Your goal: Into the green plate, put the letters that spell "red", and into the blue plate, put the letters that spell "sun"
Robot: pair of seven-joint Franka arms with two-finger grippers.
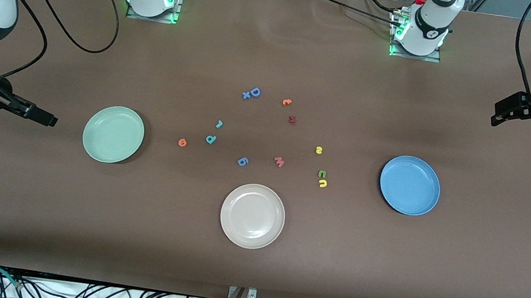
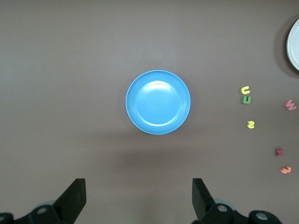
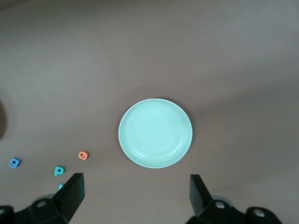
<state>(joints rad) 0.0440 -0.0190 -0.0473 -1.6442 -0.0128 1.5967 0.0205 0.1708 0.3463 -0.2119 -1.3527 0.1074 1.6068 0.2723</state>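
**Nothing sorted yet, both claws spread and empty**

Front view: green plate [image 1: 113,134] sits toward the right arm's end of the tabletop [image 1: 251,268], blue plate [image 1: 410,185] toward the left arm's end, both bare. Teal "r" [image 1: 219,123], teal "d" [image 1: 211,139] and orange "e" [image 1: 182,143] lie loose between the green plate and the centre. Yellow "s" [image 1: 318,150], green "n" [image 1: 322,174] and yellow "u" [image 1: 323,183] lie nearer the blue plate, "n" and "u" touching. Each word sits on its own plate's side, so each arm likely serves its own end. Right claw [image 1: 49,119] hangs beside the green plate; left claw [image 1: 500,114] is up near the blue plate's end. Both wait.

Left wrist view: left claw [image 2: 139,198] spread wide, holding nothing, blue plate centred below.

Right wrist view: right claw [image 3: 137,196] spread, empty, green plate below, "e" and "d" just off its rim.
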